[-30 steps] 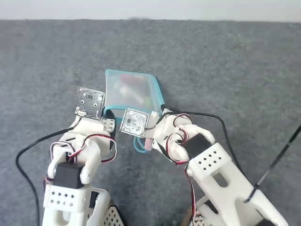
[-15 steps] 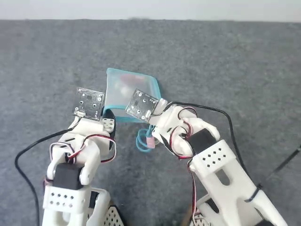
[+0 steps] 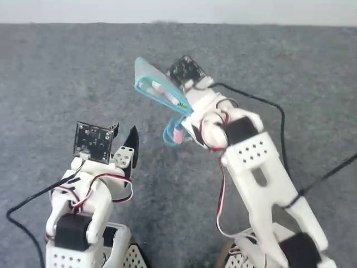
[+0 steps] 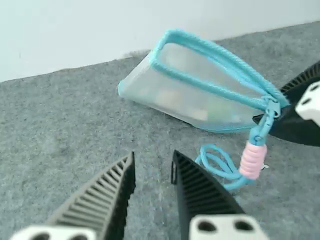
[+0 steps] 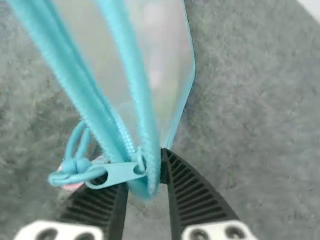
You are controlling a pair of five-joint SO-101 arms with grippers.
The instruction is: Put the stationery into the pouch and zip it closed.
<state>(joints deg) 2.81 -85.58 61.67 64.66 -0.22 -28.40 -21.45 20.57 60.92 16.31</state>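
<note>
Turquoise-trimmed clear pouch [image 3: 152,84] now hangs raised over the grey table [image 3: 290,67] in the high view, with the left gripper [image 3: 124,137] drawn back; the left wrist view shows its jaws parted and the pouch mouth gaping; the right wrist view shows the right gripper [image 5: 145,172] clenched on the pouch's zip end.

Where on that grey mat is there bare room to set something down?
Bare mat lies left of the pouch, beyond the left gripper, and right of the right arm. Also bare between the arms; the right gripper holds the pouch.
</note>
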